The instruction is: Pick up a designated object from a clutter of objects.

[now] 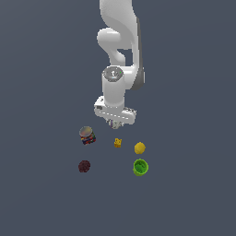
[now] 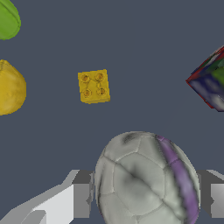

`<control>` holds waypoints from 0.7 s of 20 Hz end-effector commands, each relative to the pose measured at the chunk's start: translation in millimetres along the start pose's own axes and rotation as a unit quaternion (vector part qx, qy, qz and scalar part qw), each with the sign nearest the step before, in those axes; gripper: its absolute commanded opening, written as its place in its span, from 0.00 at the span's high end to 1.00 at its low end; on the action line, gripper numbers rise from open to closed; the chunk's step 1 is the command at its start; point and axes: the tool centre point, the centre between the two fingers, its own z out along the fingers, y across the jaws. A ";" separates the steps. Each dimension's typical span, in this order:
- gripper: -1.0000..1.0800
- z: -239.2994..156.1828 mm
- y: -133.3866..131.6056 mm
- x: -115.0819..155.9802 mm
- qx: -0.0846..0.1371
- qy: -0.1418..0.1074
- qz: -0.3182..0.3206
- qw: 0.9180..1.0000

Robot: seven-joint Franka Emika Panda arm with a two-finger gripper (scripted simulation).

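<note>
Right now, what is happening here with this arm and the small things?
The white arm is low over the clutter, its pincer placed around the whitish-grey ball, one finger on each side. Whether it already grips is unclear. Nearby on the floor lie a yellow brick, a yellow ball, a green cup, a maroon ball and a multicoloured can.

Gripper (image 1: 115, 123) low, fingers (image 2: 81, 194) flanking ball
</note>
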 end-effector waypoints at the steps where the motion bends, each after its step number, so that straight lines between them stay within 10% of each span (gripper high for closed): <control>1: 1.00 -18.6 8.6 11.4 0.000 0.001 0.000 1.000; 14: 1.00 -127.3 60.3 80.1 0.001 0.000 0.000 1.000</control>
